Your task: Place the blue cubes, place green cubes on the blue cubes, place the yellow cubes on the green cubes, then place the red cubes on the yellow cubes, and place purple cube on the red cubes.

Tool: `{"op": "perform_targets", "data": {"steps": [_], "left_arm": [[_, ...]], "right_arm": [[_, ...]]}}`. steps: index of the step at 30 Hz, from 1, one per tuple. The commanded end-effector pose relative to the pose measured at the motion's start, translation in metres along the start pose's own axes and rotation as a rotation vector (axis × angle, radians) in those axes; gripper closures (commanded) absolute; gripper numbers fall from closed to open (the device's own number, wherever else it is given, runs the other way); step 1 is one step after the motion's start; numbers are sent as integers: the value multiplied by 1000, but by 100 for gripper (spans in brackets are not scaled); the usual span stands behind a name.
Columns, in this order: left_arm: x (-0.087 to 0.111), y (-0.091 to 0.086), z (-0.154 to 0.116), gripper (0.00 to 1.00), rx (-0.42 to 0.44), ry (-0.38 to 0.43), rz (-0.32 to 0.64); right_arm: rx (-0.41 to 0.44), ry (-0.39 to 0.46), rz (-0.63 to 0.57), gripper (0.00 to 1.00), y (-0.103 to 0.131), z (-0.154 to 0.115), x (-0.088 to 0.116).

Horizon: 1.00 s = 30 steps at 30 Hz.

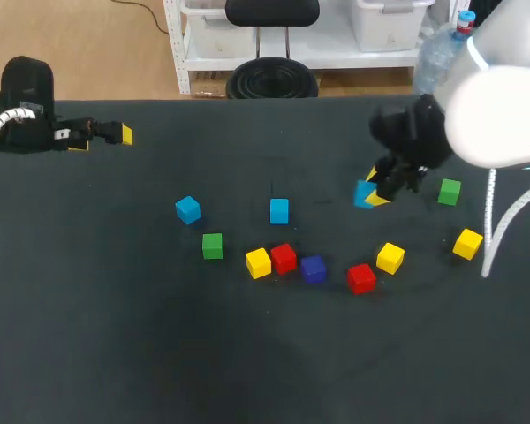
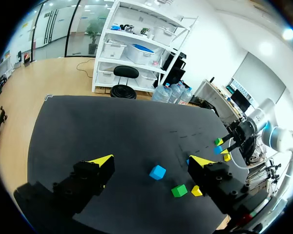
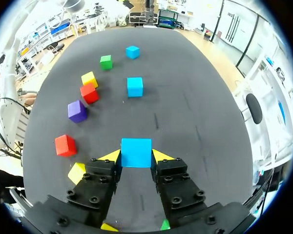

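Note:
My right gripper (image 1: 377,191) is shut on a blue cube (image 1: 365,193), held well above the table at the right; in the right wrist view this cube (image 3: 136,152) sits squarely between the yellow tips. Two more blue cubes (image 1: 187,209) (image 1: 279,210) lie mid-table. Green cubes (image 1: 212,246) (image 1: 450,191) rest left of centre and far right. A yellow cube (image 1: 258,262), a red cube (image 1: 283,258) and the purple cube (image 1: 313,268) form a row. Another red cube (image 1: 361,277) and two yellow cubes (image 1: 389,257) (image 1: 467,243) lie to the right. My left gripper (image 1: 115,134) stands open at the far left, empty.
The black table (image 1: 115,336) has free room along its whole front and at the back middle. In the left wrist view a blue cube (image 2: 157,171) and a green cube (image 2: 179,190) lie well ahead of the open fingers.

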<state>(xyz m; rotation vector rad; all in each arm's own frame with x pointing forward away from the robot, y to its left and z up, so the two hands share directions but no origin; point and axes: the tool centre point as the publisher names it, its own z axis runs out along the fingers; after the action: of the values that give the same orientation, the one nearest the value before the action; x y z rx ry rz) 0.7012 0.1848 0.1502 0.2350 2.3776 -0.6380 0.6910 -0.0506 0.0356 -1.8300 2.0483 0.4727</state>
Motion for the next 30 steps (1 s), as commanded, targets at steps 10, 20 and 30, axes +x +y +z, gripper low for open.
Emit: {"op": "perform_targets", "data": {"steps": [10, 20, 30], "left_arm": [[0, 1, 0, 0, 1, -2, 0], [0, 1, 0, 0, 1, -2, 0], [0, 1, 0, 0, 1, -2, 0]], "right_arm": [[-17, 0, -24, 100, 0, 37, -35], [-22, 14, -43, 100, 5, 55, -53], [-24, 38, -64, 100, 7, 64, -56]]}}
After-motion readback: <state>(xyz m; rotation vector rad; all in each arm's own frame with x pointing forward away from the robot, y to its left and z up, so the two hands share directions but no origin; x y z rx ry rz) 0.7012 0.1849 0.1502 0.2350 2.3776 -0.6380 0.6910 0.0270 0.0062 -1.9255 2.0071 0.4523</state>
